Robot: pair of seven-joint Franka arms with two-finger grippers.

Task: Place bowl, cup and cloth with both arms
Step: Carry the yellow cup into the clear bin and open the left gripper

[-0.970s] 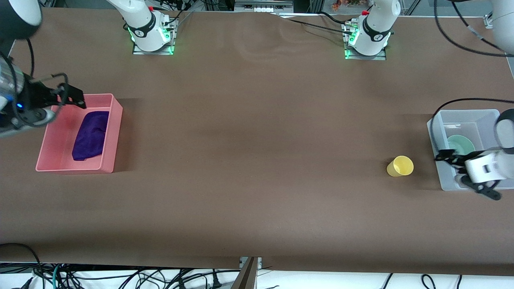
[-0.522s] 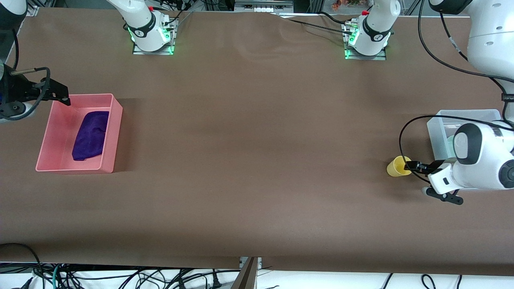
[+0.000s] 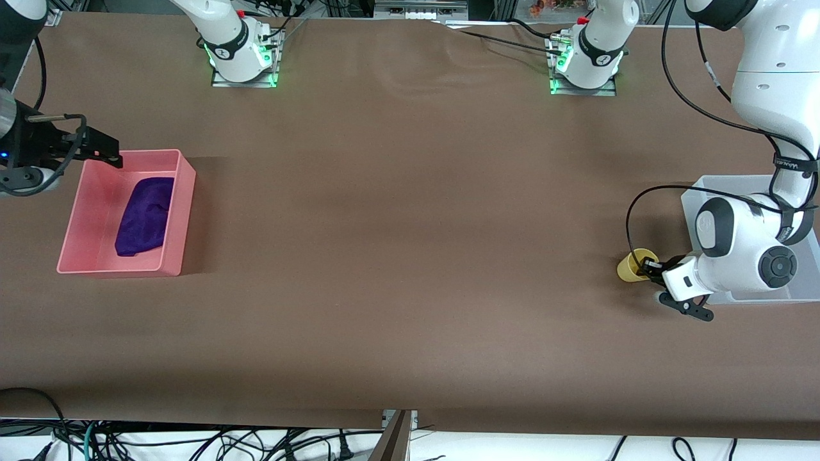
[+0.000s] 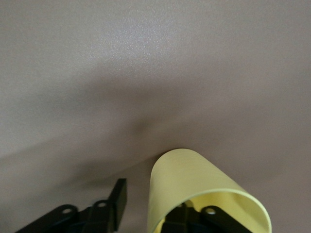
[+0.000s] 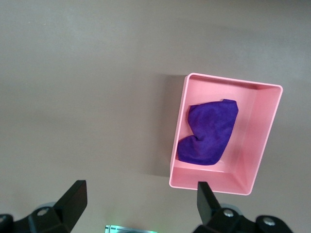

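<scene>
The yellow cup [image 3: 631,267] lies on its side on the table next to the grey bin [image 3: 724,184], on the side toward the right arm's end. My left gripper [image 3: 647,265] is low at its mouth and closing. In the left wrist view the cup [image 4: 194,179] has one finger inside it and the other finger [image 4: 116,199] outside, apart from the wall. The bowl is hidden by the left arm. The purple cloth [image 3: 145,216] lies in the pink bin [image 3: 184,205]. My right gripper [image 3: 106,152] is open and empty over that bin's corner.
The right wrist view shows the pink bin [image 5: 265,141] with the cloth [image 5: 210,131] from above, my right gripper [image 5: 140,199] spread wide. The arm bases [image 3: 240,61] stand at the table's edge farthest from the camera. Black cables hang from the left arm.
My left gripper has moved from over the grey bin down to the cup's mouth. My right gripper has hardly moved.
</scene>
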